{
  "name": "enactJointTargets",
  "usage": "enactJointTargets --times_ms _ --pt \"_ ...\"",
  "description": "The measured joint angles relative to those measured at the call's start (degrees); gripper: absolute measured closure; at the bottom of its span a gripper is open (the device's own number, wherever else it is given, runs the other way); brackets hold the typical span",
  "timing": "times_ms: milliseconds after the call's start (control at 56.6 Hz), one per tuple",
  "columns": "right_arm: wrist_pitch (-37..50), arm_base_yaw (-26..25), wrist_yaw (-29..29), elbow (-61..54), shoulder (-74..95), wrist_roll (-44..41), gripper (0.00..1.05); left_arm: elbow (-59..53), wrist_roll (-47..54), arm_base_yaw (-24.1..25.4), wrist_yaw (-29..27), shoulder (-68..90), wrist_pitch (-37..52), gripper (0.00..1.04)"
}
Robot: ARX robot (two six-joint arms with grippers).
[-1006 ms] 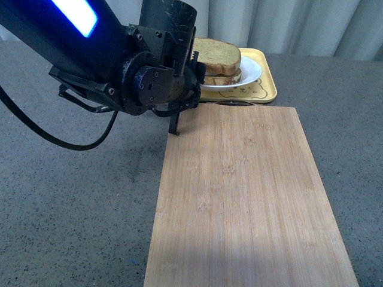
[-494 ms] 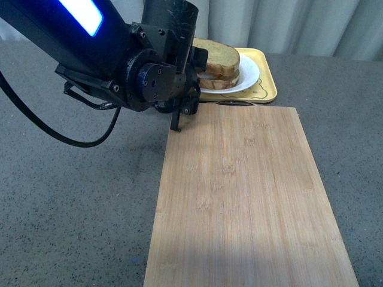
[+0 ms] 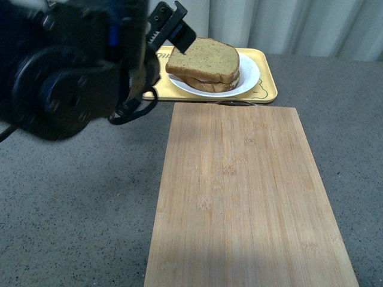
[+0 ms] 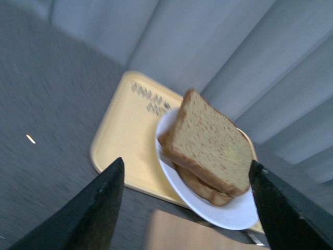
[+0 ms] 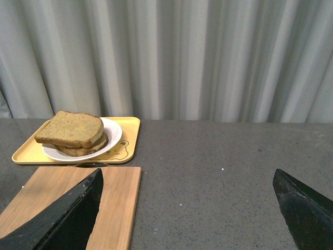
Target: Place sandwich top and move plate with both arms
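The sandwich top (image 3: 205, 56), a brown speckled slice, lies on the stacked sandwich on the round white plate (image 3: 250, 73). The plate stands on a yellow tray (image 3: 267, 89) at the back. My left gripper (image 4: 187, 162) is open and held in the air short of the plate, its black fingers (image 4: 99, 208) wide apart with nothing between them. It faces the sandwich top (image 4: 210, 143) and the plate (image 4: 231, 213). My right gripper (image 5: 187, 172) is open above the bare table, far to the right of the sandwich top (image 5: 70, 129) and the plate (image 5: 113, 134).
A long wooden board (image 3: 245, 191) lies in front of the tray, reaching the near edge of the front view. The left arm (image 3: 66, 78) fills the upper left of that view. Grey curtains hang behind the table. The tray (image 5: 129, 148) bears a bear drawing.
My left arm has lifted off the board's far left corner and swung back towards the camera. The sandwich and plate now show unobstructed and have stayed in place.
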Motion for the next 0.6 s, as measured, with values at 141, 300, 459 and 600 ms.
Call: enactJointTargets --times_ms 141,300,459,600 --pt "0.0 0.0 0.0 0.0 0.0 0.0 0.09 -13.7 19.8 4.9 3.5 -11.3 7.6 0.67" --pt "0.0 0.0 0.0 0.0 0.0 0.0 0.09 -22.7 24.0 8.2 6.7 -18.6 7.5 0.94" --pt "0.0 0.0 0.0 0.0 0.0 0.0 0.09 -28.0 25.0 10.2 9.4 -25.6 6.2 1.01" --pt "0.0 0.0 0.0 0.0 0.0 0.0 0.09 -32.8 25.2 12.7 11.3 -33.0 3.3 1.01"
